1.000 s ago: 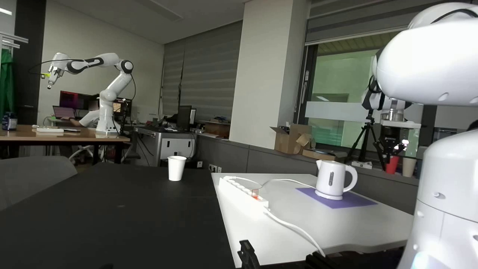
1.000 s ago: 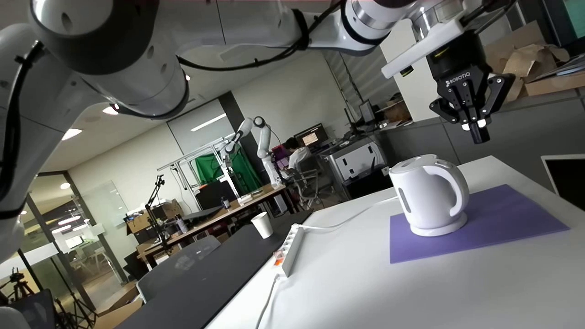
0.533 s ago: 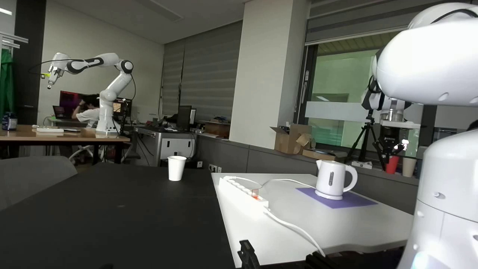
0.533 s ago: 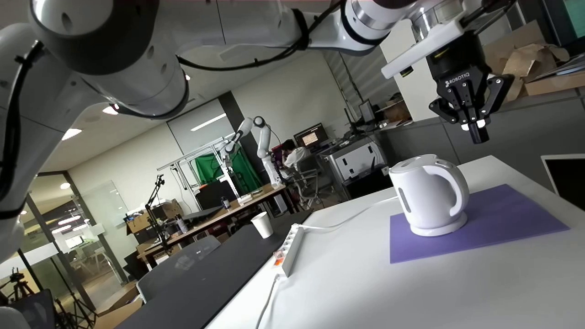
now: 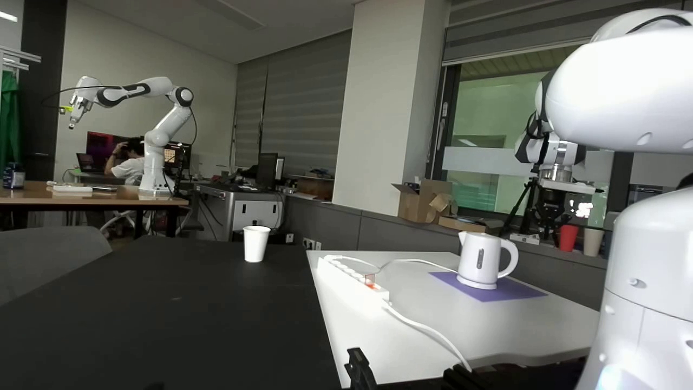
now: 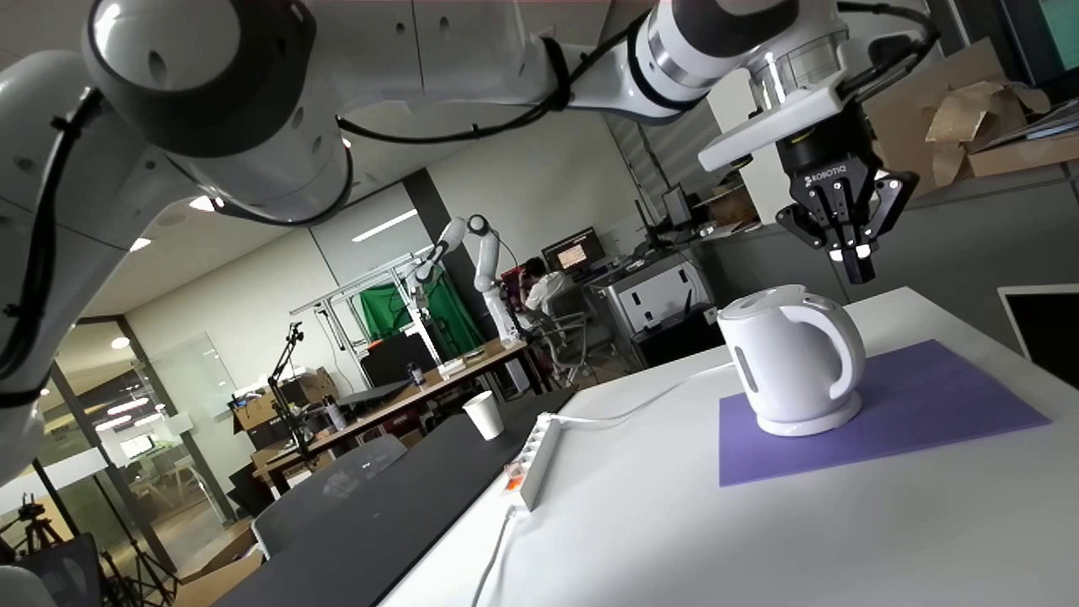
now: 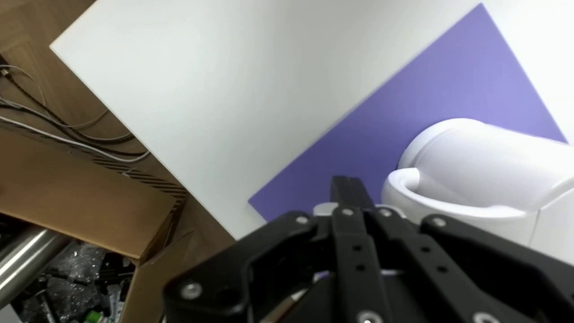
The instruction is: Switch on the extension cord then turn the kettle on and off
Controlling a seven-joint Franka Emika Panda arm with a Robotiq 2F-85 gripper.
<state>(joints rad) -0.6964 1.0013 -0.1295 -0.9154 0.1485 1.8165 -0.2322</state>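
The white kettle (image 5: 479, 259) stands upright on a purple mat in both exterior views (image 6: 788, 371). Its loop handle and side show at the right in the wrist view (image 7: 484, 166). The extension cord (image 5: 349, 279) is a long white strip along the white table's edge, also in an exterior view (image 6: 537, 459). Its red-orange switch (image 6: 513, 482) is at the near end; whether it is on cannot be told. My gripper (image 6: 860, 268) is shut and empty, fingers pointing down, above and behind the kettle, apart from it. In the wrist view its fingertips (image 7: 352, 188) are beside the handle.
The purple mat (image 6: 936, 396) lies on the white table (image 6: 641, 523). A white cable (image 6: 620, 415) runs from the strip toward the kettle. A white paper cup (image 5: 255, 244) stands on the black table (image 5: 178, 314). A cardboard box (image 7: 80, 184) is beside the table.
My shut gripper has moved left and slightly down toward the kettle in an exterior view, mostly in the last half second. The kettle and extension cord have not moved.
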